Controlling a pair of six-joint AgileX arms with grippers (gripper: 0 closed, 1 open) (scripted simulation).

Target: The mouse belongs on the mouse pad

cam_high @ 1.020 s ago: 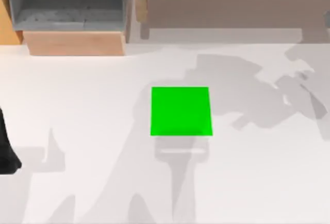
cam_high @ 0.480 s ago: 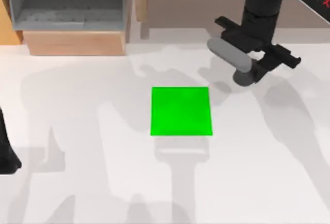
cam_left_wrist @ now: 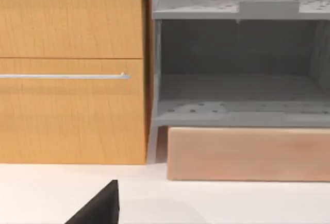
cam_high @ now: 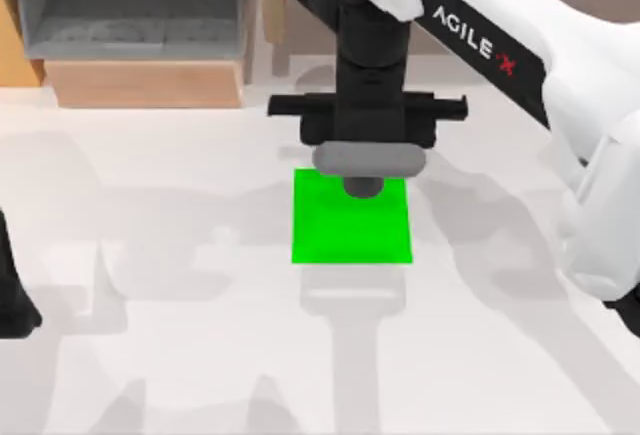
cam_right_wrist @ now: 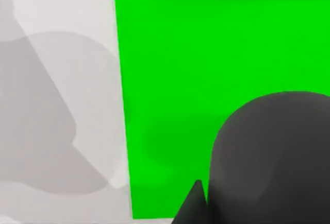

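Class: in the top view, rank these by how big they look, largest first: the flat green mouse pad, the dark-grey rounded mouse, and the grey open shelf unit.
1. Grey open shelf unit, cut off by the frame.
2. Flat bright green mouse pad.
3. Dark-grey rounded mouse, held by the right gripper; it sits nearer the camera, so its look is inflated.

The mouse pad lies on the table near its middle. The mouse sits with one end over the pad's far part, under the right gripper. A shelf unit stands behind, at far left. The left arm waits at the left edge.
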